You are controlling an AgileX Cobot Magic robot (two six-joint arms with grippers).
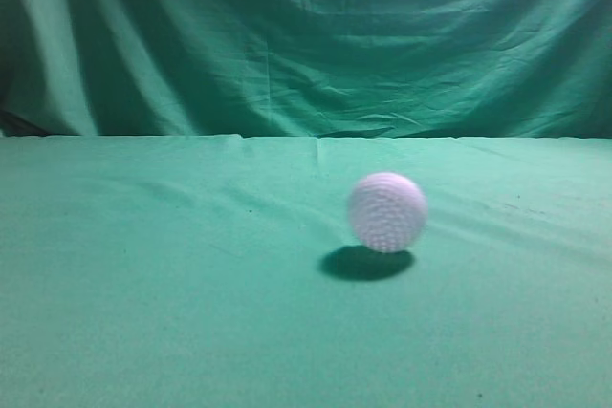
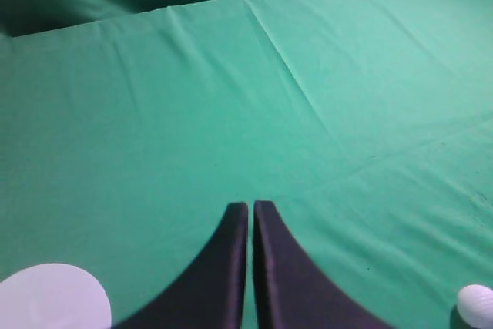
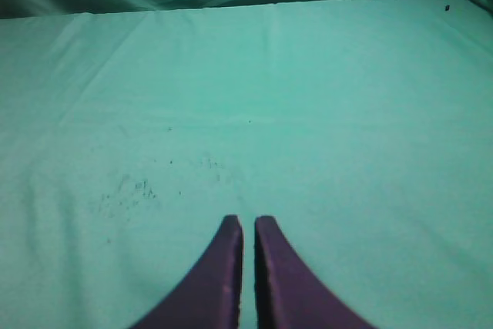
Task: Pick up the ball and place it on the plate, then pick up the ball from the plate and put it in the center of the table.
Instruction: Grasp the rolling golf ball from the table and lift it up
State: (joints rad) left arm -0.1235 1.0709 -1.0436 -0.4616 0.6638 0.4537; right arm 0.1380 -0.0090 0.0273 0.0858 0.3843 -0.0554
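A white dimpled ball (image 1: 387, 212) rests on the green cloth, right of the middle in the exterior view, with its shadow below it. It also shows at the bottom right corner of the left wrist view (image 2: 476, 305). A white plate (image 2: 52, 297) shows at the bottom left corner of the left wrist view; it is out of the exterior view. My left gripper (image 2: 251, 206) is shut and empty above the cloth, between plate and ball. My right gripper (image 3: 248, 221) is shut and empty above bare cloth. Neither gripper shows in the exterior view.
The green cloth (image 1: 143, 284) covers the table and hangs as a backdrop (image 1: 287, 35) behind its far edge. Dark specks (image 3: 131, 190) mark the cloth left of my right gripper.
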